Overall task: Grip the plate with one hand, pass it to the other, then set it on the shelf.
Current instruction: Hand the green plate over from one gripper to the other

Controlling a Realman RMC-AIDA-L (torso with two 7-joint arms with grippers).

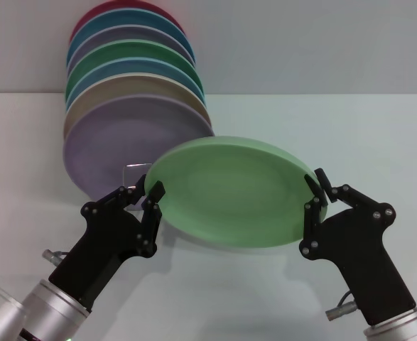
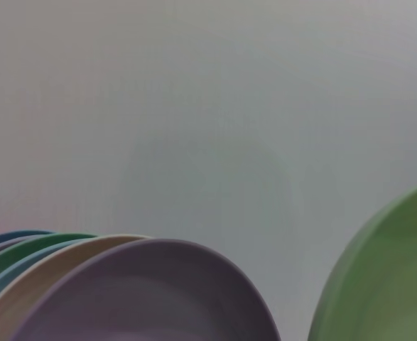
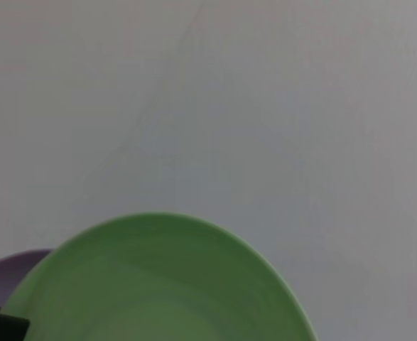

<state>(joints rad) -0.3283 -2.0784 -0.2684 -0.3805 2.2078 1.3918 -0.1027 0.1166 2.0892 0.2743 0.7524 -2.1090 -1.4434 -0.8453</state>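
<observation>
The pale mint-green plate (image 1: 233, 192) hangs tilted in the air over the table, held between both grippers. My left gripper (image 1: 144, 192) is closed on its left rim. My right gripper (image 1: 317, 190) is closed on its right rim. The plate also shows in the left wrist view (image 2: 386, 277) and in the right wrist view (image 3: 158, 284). A bit of the chrome wire shelf (image 1: 133, 168) shows just behind the left gripper, in front of a lavender plate (image 1: 116, 142).
Several coloured plates stand in a row on edge at the back left, from the lavender one up to a dark red one (image 1: 123, 8). The lavender plate fills the left wrist view's lower part (image 2: 151, 291). The white table (image 1: 378, 135) extends to the right.
</observation>
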